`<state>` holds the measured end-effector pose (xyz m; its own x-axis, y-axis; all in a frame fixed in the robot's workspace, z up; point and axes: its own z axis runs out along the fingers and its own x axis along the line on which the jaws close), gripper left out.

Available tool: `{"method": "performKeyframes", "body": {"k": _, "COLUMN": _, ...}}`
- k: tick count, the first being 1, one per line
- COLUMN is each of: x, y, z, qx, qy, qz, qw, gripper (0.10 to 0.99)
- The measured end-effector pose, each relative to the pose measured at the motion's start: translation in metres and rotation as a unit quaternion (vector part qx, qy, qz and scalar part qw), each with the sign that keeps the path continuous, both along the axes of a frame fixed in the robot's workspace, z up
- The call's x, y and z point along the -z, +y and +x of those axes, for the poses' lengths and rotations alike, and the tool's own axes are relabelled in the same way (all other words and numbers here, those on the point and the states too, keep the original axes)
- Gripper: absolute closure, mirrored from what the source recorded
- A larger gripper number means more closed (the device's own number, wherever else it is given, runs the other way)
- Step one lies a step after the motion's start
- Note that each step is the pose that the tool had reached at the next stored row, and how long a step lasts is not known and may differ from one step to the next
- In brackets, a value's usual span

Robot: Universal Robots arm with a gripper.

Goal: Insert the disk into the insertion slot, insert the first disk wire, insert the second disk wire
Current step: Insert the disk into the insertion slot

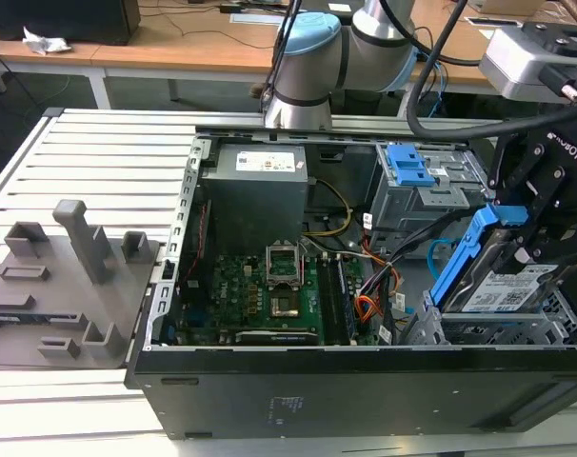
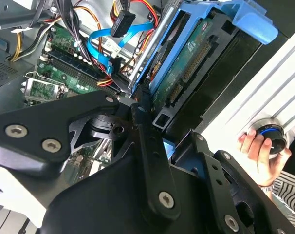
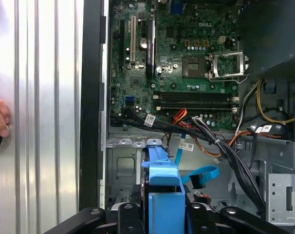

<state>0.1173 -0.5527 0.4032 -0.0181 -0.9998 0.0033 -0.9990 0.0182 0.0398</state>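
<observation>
Gripper [image 1: 527, 238] is clamping the disk [image 1: 503, 290] by its blue carrier, holding it tilted over the insertion slot [image 1: 555, 326] at the exterior view's near right. Risk: the tilted carrier jamming on the cage rim, or pinching the second disk wire [image 3: 201, 174] nearby.

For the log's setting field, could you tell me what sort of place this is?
Probably a robotics lab: an open computer case on a slotted aluminium table, with wooden desks behind the arm.
</observation>
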Motion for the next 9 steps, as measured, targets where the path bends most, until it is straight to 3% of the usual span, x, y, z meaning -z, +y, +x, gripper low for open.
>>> {"method": "performKeyframes", "body": {"k": 9, "x": 0.0066, "y": 0.0000, "z": 0.0000, "qx": 0.000, "qy": 0.0000, "qz": 0.0000, "qw": 1.0000, "gripper": 0.722}}
